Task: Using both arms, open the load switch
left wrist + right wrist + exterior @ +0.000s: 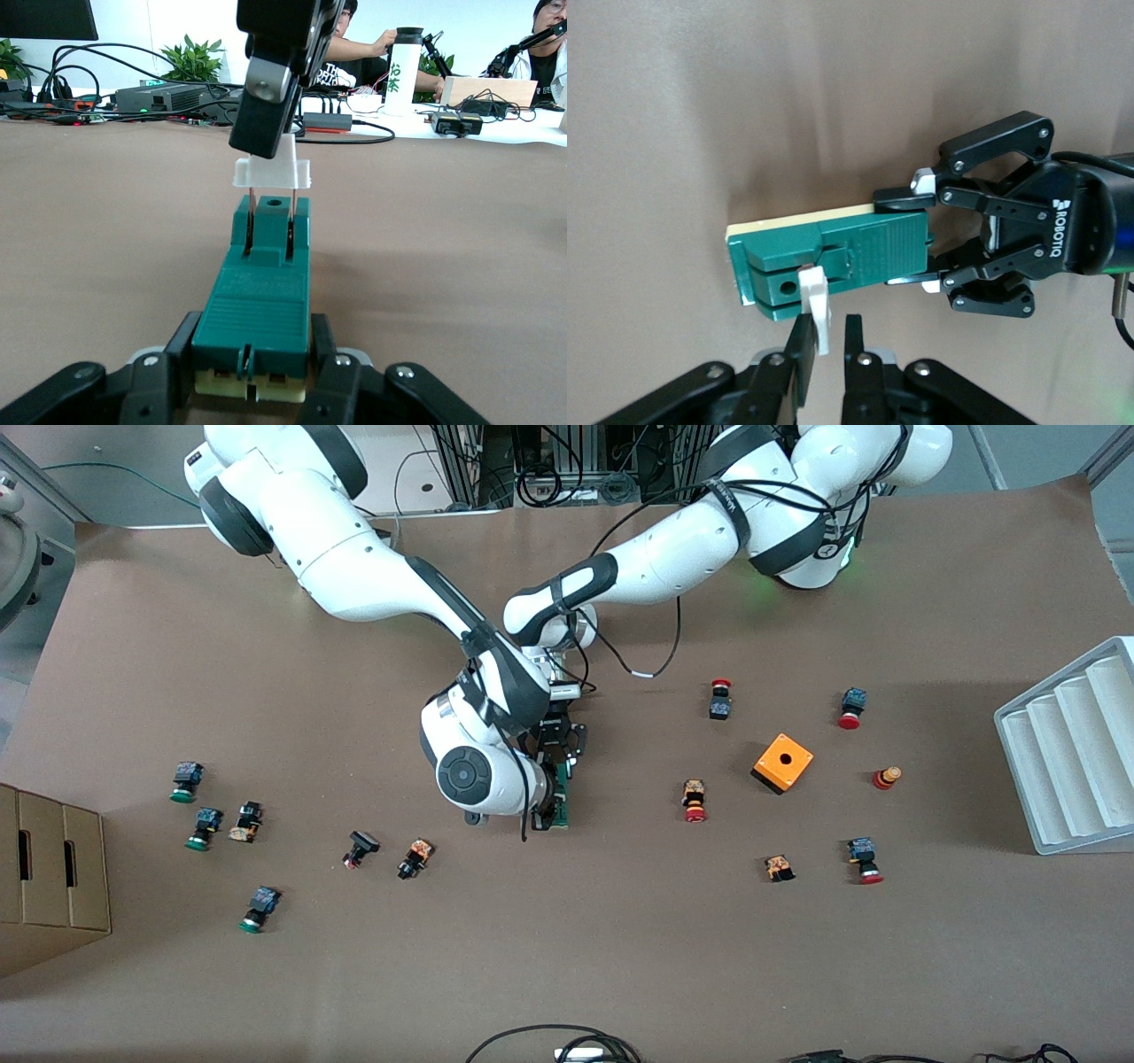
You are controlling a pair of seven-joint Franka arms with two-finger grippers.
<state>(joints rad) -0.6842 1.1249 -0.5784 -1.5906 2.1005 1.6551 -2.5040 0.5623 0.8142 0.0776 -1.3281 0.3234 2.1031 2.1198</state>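
The dark-green load switch point(567, 793) lies on the brown table near its middle. My left gripper point(561, 760) is shut on the end of the block farther from the front camera, with a finger on each long side point(252, 390) point(906, 241). My right gripper point(557, 818) comes down over the nearer end and is shut on the white piece point(275, 173). That piece stands lifted off the green body point(257, 310) on two thin metal pins. In the right wrist view the white piece point(818, 310) sits between my right gripper's point(827, 347) fingers, beside the block point(859, 252).
Toward the left arm's end stand an orange cube box point(782, 763), several red-capped push buttons point(695, 800) and a white ribbed rack point(1072, 753). Toward the right arm's end lie green-capped buttons point(184, 781) and a cardboard box point(49, 877).
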